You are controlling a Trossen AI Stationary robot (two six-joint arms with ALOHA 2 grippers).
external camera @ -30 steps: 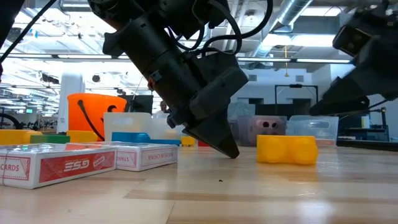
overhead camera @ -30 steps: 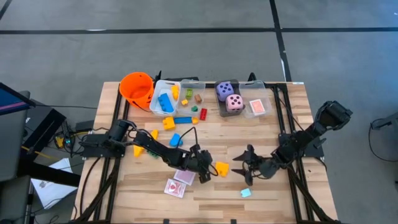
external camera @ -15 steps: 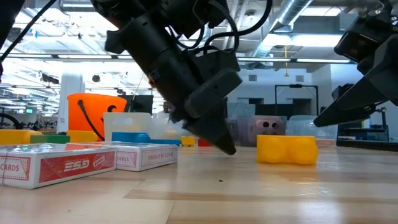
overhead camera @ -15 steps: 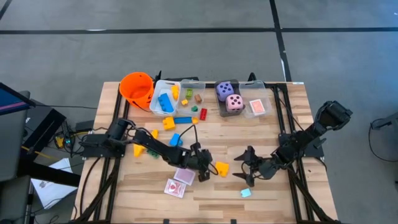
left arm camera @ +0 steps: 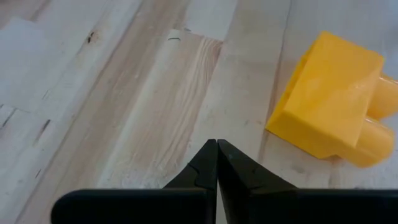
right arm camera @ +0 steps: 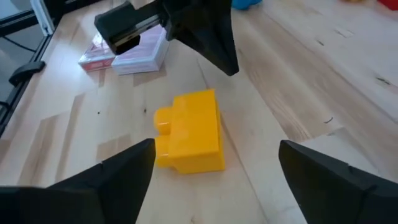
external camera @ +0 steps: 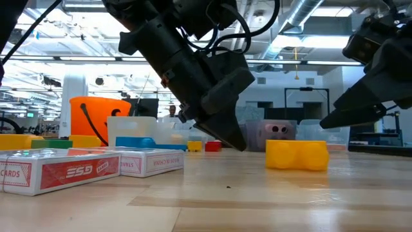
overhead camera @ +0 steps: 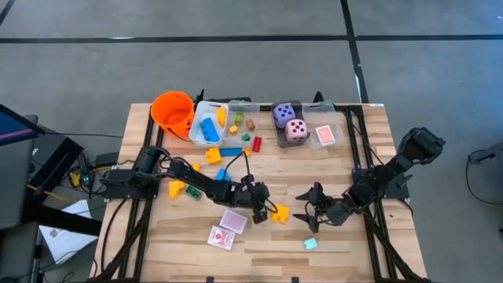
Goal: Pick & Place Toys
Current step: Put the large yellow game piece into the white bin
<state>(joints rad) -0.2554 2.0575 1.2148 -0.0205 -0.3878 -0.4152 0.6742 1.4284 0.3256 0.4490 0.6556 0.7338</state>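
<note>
A yellow block (overhead camera: 280,214) lies on the table (overhead camera: 354,169) between my two grippers; it also shows in the left wrist view (left arm camera: 329,106), the right wrist view (right arm camera: 193,134) and the low view (external camera: 296,155). My left gripper (overhead camera: 267,207) is shut and empty. Its tip (left arm camera: 216,147) hangs just above the wood, left of the block and apart from it. My right gripper (overhead camera: 307,207) is open and empty to the right of the block, its fingers (right arm camera: 124,171) spread wide on the near side of it. Two red-patterned card packs (overhead camera: 233,221) (overhead camera: 220,237) lie flat near the front.
An orange bucket (overhead camera: 173,110) and clear bins (overhead camera: 211,126) stand at the far edge; the bins hold blocks, the purple die (overhead camera: 284,114), the pink die (overhead camera: 295,129) and cards (overhead camera: 324,136). Loose blocks (overhead camera: 222,176) lie mid-left. A light blue piece (overhead camera: 310,244) lies near the front.
My left gripper, still shut, has gone toward the table's far edge and a little to the right, slightly farther from the yellow block, and has risen slightly. The block and the card packs have stayed where they were.
</note>
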